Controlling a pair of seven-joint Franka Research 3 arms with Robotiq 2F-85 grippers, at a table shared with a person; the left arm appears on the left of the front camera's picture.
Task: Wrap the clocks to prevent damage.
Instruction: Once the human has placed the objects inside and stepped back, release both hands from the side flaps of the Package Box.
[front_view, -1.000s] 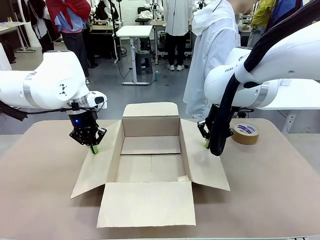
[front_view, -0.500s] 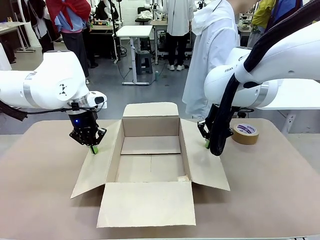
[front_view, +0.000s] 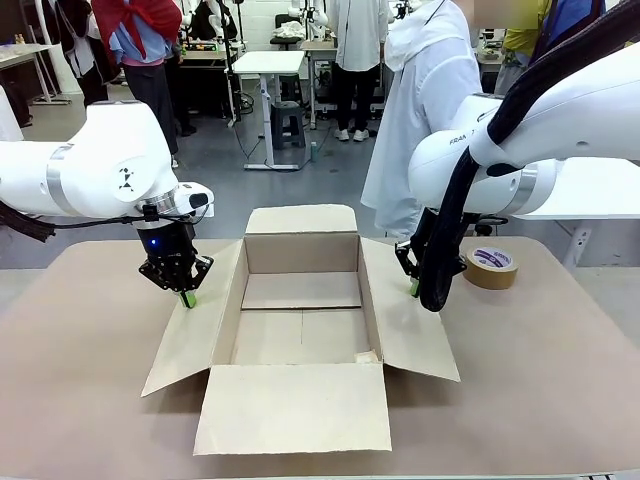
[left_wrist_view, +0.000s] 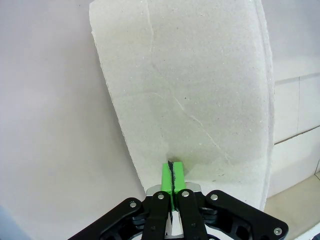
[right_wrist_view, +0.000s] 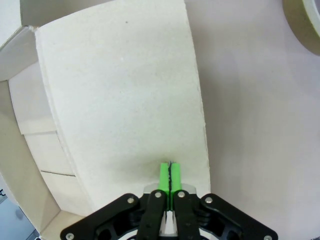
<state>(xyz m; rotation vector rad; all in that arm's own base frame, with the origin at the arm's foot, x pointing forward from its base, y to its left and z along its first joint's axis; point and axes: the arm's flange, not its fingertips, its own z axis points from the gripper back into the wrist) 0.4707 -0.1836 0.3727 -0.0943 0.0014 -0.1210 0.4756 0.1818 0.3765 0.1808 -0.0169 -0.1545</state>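
Beneath the shut tips of the left gripper (front_view: 186, 296) lies the left flap (front_view: 195, 332) of the box (front_view: 300, 252); the right flap (front_view: 405, 325) is met likewise by the right gripper (front_view: 414, 288), its jaws pressed together with nothing between. Both flaps appear to be pinned outward, so that the box between the tools is held open. Where the clocks are cannot be told. Light downward pressure near each flap's outer edge is judged best, so that the card is not creased and the opening is left free for loading.

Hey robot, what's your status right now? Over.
Both shut: left gripper tip on left flap, right gripper tip on right flap. Between them, open cardboard box. Off aside, tape roll.
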